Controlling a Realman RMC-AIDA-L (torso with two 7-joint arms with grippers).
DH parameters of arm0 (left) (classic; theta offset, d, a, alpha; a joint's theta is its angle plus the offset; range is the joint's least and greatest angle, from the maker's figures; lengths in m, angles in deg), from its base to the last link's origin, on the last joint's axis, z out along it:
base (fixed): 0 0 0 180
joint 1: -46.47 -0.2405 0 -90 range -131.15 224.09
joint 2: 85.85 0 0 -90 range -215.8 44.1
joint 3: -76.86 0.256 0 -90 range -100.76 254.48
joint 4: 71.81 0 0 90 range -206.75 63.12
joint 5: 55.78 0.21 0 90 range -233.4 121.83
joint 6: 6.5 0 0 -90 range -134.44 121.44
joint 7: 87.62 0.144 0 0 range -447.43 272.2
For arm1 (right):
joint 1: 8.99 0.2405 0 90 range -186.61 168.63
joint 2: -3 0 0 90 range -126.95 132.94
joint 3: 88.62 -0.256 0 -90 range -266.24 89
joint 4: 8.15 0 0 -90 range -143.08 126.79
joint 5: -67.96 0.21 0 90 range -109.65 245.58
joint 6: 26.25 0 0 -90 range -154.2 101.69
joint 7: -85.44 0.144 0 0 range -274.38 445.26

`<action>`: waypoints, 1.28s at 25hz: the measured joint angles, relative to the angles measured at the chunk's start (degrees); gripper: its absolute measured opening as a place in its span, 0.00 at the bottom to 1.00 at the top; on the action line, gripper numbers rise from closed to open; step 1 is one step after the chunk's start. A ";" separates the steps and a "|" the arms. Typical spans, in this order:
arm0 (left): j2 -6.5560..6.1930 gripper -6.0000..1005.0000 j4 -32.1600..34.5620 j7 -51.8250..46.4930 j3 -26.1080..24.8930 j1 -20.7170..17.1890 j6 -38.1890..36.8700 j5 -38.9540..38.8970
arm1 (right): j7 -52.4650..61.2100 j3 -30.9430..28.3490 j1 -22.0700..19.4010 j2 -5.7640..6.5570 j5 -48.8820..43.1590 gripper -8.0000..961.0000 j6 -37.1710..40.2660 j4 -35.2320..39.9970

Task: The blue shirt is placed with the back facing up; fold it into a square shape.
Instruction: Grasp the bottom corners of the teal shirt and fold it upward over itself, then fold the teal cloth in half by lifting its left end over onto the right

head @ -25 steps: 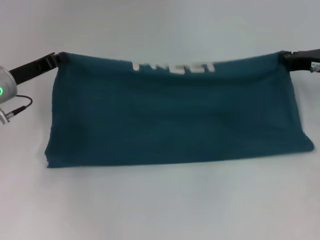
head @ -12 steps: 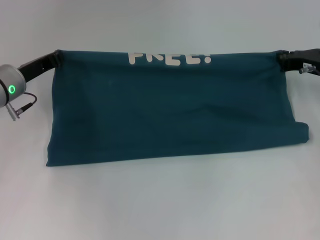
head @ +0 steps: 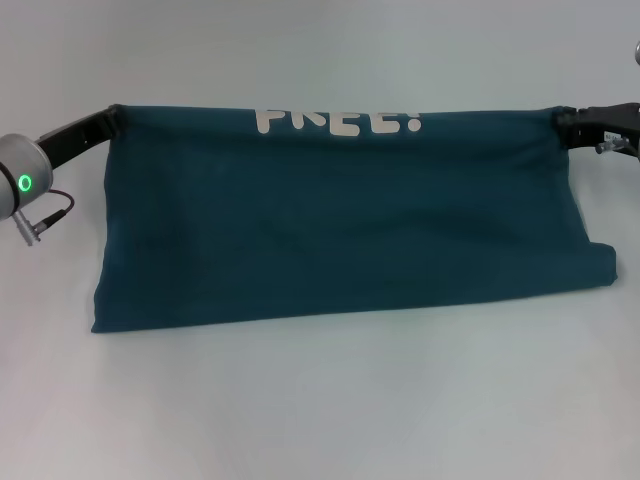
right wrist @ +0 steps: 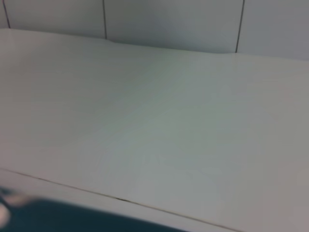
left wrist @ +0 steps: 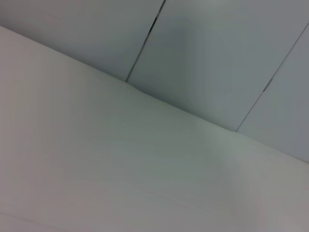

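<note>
Both the left gripper (head: 112, 118) and right gripper (head: 562, 118) are pinching far corners of the large teal-blue fabric T-shirt (head: 340, 220), mid-fold, likely needing lowering next.

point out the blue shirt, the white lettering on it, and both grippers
blue shirt (head: 340, 230), head view, middle of the plain teal fabric.
white lettering (head: 335, 120), head view, centre of the letters along the far edge.
left gripper (head: 112, 117), head view, at the shirt's far left corner.
right gripper (head: 563, 120), head view, at the shirt's far right corner.
</note>
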 joint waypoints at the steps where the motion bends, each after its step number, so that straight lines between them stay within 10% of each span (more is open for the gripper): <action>1: 0.06 0.11 0.07 0.01 -0.13 0.00 0.09 -0.03 | -0.07 0.34 -0.01 -0.02 -0.01 0.10 -0.01 0.14; 11: 0.92 0.16 0.89 0.03 -0.20 -0.89 3.62 -4.17 | 0.32 2.71 -1.03 -2.53 0.07 0.24 -3.81 6.42; 17: 0.89 0.32 1.64 -0.07 0.66 -2.18 2.21 -5.45 | 4.04 2.45 -1.26 -1.63 0.09 0.54 -1.84 6.55; 18: 0.83 0.56 1.71 -0.15 0.92 -2.42 1.48 -5.46 | 4.94 2.47 -1.51 -1.34 0.09 0.59 -0.33 6.55; 32: 0.50 0.80 6.34 -1.41 2.83 -10.90 -21.74 -5.45 | 20.46 2.19 -10.79 0.78 2.43 0.61 29.28 15.94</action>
